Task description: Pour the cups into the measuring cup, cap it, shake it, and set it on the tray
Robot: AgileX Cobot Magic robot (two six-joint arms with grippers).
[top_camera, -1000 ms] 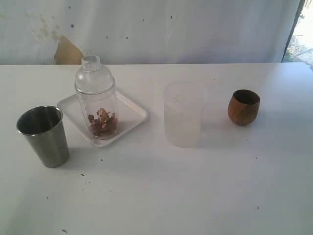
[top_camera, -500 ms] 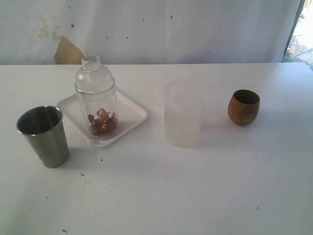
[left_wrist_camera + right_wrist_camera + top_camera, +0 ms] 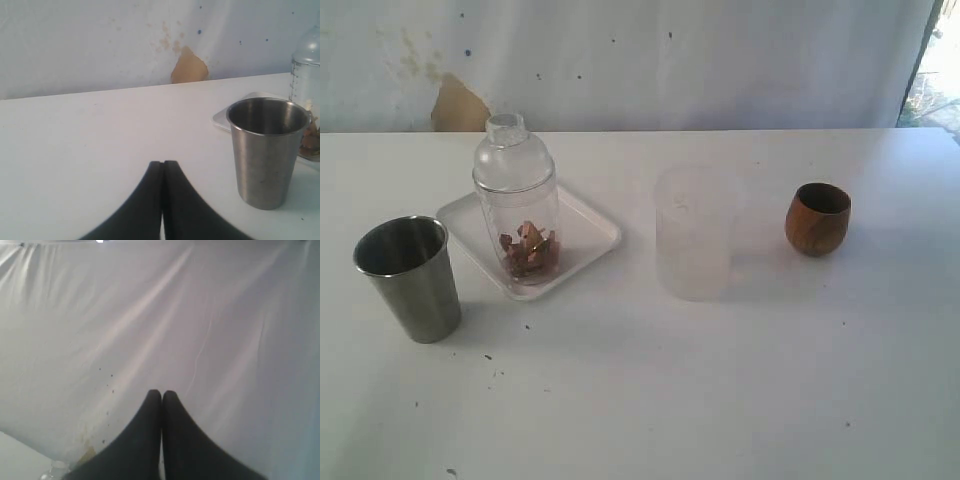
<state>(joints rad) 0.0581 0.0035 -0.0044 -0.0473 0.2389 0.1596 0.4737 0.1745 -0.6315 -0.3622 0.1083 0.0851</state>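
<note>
The measuring cup (image 3: 517, 215), capped with a domed lid (image 3: 512, 150) and holding brown bits (image 3: 528, 250), stands upright on the tray (image 3: 588, 226). The steel tumbler (image 3: 410, 278) sits at the tray's 8 o'clock, off it. A frosted cup (image 3: 694, 235) stands at the tray's 3 o'clock, with the wooden cup (image 3: 818, 218) further out that way. The left gripper (image 3: 163, 163), near the steel tumbler, has its fingers pressed together on nothing. The right gripper (image 3: 161, 392) is the same, facing a white backdrop (image 3: 225, 315).
</note>
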